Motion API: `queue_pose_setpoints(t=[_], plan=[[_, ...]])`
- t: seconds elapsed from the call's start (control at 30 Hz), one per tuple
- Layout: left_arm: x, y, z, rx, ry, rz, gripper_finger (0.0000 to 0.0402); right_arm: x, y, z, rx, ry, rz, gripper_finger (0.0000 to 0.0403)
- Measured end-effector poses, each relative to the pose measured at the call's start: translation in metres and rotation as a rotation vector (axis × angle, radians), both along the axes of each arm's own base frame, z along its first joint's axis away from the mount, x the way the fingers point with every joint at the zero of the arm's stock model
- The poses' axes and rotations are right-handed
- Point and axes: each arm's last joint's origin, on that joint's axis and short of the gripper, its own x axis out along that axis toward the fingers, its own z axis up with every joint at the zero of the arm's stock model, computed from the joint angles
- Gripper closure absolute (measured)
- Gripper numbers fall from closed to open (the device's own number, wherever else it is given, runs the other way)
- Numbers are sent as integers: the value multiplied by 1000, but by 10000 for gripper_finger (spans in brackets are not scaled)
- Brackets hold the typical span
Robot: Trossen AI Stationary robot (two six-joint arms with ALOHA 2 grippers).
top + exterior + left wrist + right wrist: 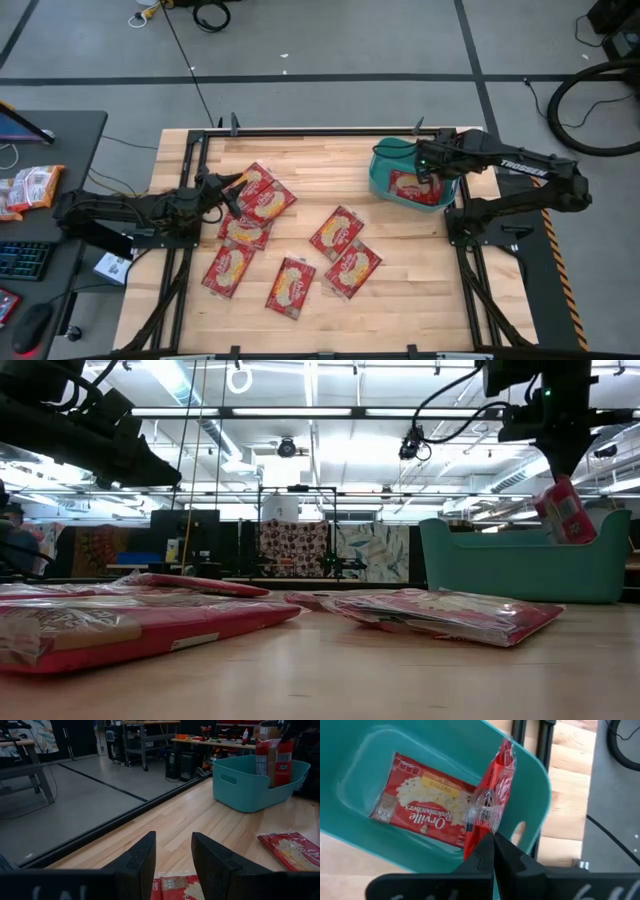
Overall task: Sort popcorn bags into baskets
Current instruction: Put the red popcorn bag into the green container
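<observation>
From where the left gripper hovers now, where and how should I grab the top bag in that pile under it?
Take the top popcorn bag by its free corner edge nearest the left gripper, coming down from above with the open fingers straddling the edge. It lies flat, overlapping another bag, so only its thin rim offers a pinch, I'd judge.

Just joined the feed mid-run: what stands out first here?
The right gripper holds a red popcorn bag upright over the teal basket at the table's far right, where another bag already lies flat. Seven more bags lie scattered mid-table, and the left gripper hovers open over the leftmost ones.
</observation>
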Motion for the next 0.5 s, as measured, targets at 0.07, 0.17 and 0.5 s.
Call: queue_pose_setpoints(t=[0.07,0.17,0.5], plan=[[0,0,0,-1,0,0,272,2,-1,-6,12,1,4,399],[0,0,0,-12,-11,2,272,4,-1,-13,30,5,11,398],[0,0,0,-14,-13,3,272,28,-10,-27,-24,-155,134,395]])
